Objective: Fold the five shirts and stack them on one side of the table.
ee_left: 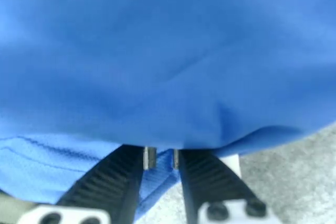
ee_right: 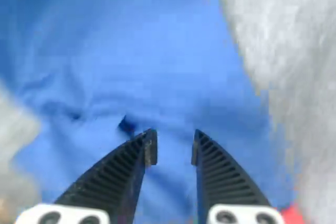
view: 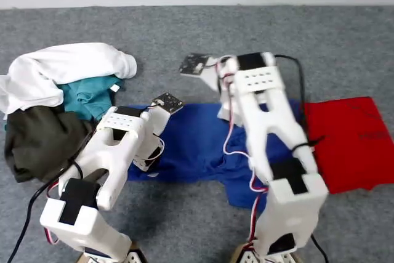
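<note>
The blue shirt (view: 197, 146) lies spread across the middle of the table (view: 184, 35), between a flat red shirt (view: 348, 143) and a heap of unfolded shirts (view: 55, 103). The left pincer (ee_left: 163, 158) is clamped on the blue shirt's edge. The right pincer (ee_right: 173, 148) hangs over the cloth, jaws apart. For a clean fold, the right pincer should probably grip a matching edge first, then both lift together, keeping the fabric taut.

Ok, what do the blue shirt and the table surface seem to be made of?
Blue shirt: likely a soft knit cloth, matte; it creases, drapes limply and shows stitched lines near one edge. Table surface: seemingly grey felt or short carpet, matte and fuzzy, with a speckled nap.
</note>
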Controlling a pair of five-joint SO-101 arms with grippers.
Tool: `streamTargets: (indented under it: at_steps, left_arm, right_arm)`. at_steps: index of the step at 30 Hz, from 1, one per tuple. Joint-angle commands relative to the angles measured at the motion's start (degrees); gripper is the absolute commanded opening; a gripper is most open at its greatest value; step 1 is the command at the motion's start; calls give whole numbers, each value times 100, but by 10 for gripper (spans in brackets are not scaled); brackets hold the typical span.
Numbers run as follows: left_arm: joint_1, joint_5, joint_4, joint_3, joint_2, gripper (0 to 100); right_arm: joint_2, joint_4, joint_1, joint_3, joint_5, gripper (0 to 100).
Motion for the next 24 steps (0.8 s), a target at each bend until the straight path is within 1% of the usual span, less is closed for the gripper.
streamTargets:
  at_steps: [1,3,6,9,14,17,18,20,22,24]
  left_arm:
    - [53,26,-299,22,97,73]
    - [53,26,-299,22,97,73]
    - [53,26,-290,22,105,73]
    - [53,26,-290,22,105,73]
    - [53,26,-299,22,105,73]
    - [53,26,-299,22,105,73]
    - [53,26,-290,22,105,73]
    - [53,26,-290,22,105,73]
    - [53,26,-290,22,105,73]
    - [53,26,-281,31,105,73]
  right_arm:
    - [-681,1288,488,-132,-114,111]
    - [-989,1226,822,545,-149,113]
    - [-1464,1138,1138,1864,26,113]
    - [-2053,857,1332,3095,9,112]
    - [-3169,110,1648,4888,9,111]
    - [-3899,-215,1710,5776,176,111]
    - [-4163,-189,1701,6004,475,111]
    - [-4743,40,1736,6330,1495,113]
    - [-5385,242,1912,6532,2479,115]
    - [-5807,259,2220,6611,3156,115]
